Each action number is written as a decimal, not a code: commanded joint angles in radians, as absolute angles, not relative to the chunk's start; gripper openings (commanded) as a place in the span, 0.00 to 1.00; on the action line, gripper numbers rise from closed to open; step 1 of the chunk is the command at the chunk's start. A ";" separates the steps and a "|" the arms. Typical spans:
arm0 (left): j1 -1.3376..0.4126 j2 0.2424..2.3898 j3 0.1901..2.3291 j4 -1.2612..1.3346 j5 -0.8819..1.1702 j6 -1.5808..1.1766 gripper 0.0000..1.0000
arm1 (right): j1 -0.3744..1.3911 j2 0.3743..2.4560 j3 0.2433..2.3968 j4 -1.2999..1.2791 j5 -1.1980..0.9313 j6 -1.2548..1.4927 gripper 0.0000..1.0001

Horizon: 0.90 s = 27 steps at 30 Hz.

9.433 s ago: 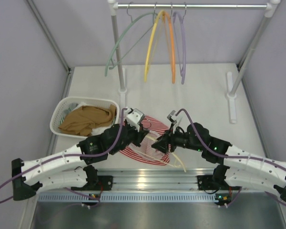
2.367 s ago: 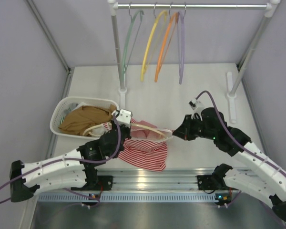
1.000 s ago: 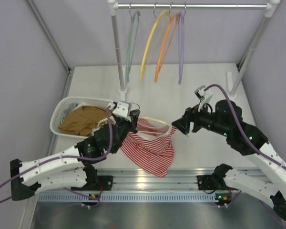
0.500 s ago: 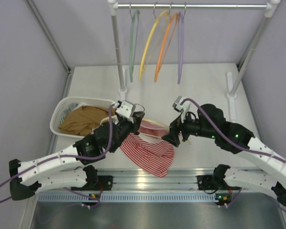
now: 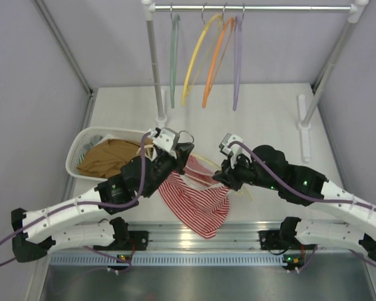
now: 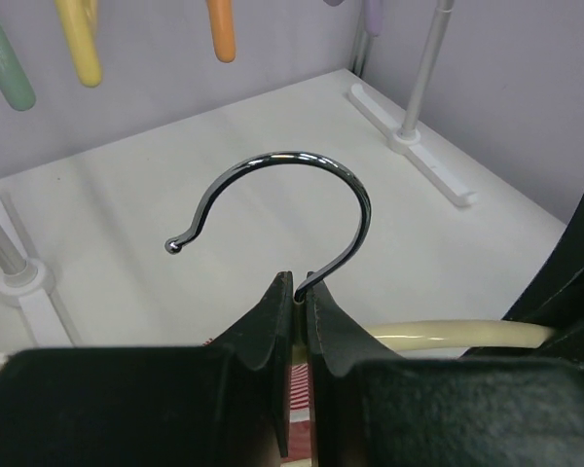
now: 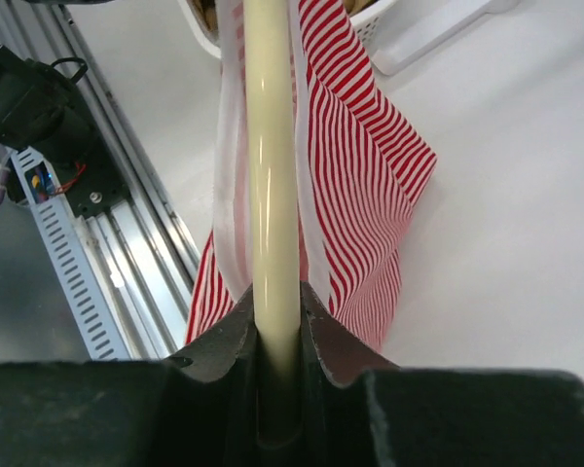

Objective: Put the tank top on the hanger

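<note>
Pinching hook (image 6: 292, 156), left hand (image 6: 297, 292), right hand (image 7: 273, 304) gripping hanger (image 7: 271, 175)

Legible text, labels, brands, numbers, signs: none in any of the three views.
Blue circuit board (image 7: 41, 181) on the rail, at 9 o'clock in the right wrist view: any marking on it is too small to read.
</note>
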<state>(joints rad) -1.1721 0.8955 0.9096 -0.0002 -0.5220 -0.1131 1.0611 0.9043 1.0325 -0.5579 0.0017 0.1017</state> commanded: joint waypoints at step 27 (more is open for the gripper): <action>-1.175 0.731 0.859 -0.045 -0.615 -0.195 0.43 | 1.054 0.683 1.118 -0.664 0.175 0.229 0.00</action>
